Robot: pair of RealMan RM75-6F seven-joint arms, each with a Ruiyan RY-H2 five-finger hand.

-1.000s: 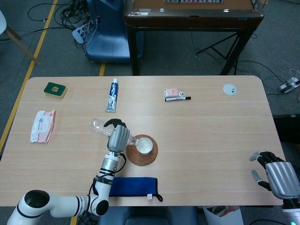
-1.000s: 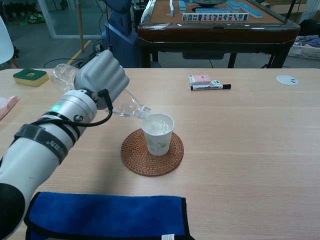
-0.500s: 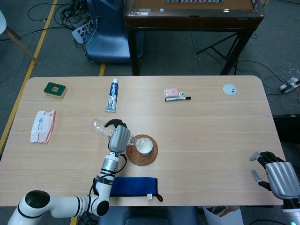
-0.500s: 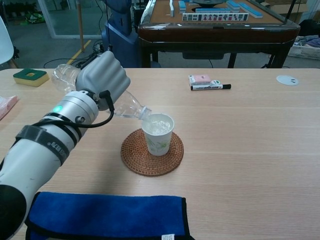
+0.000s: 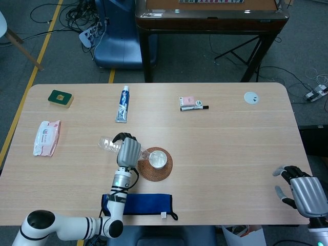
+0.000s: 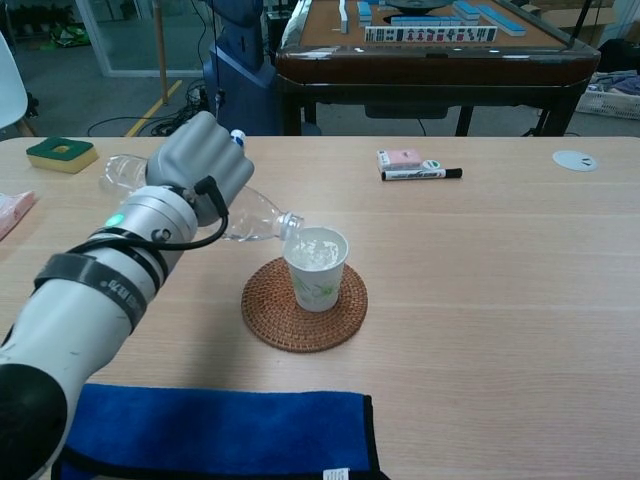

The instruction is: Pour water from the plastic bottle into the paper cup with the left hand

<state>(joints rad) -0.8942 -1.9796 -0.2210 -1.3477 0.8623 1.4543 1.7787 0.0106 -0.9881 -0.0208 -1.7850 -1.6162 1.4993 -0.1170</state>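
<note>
About halfway back on the table, left of middle:
Left hand [image 6: 196, 163]: clamped around bottle [image 6: 250, 215], tipped almost flat, mouth at cup rim.
Cup [image 6: 317, 268]: upright on round woven coaster [image 6: 270, 318] (water inside).
Right hand [image 5: 303, 192]: off the front right corner, fingers apart, holding nothing.

A dark wooden mahjong table [image 5: 207, 18] stands behind the pale wood tabletop [image 5: 230, 138]. A grey floor [image 5: 46, 56] carries a yellow line [image 5: 36, 72] and loose cables [image 5: 77, 15].

The left hand [image 6: 195, 160] hides the middle of the plastic bottle [image 6: 255, 220].
</note>
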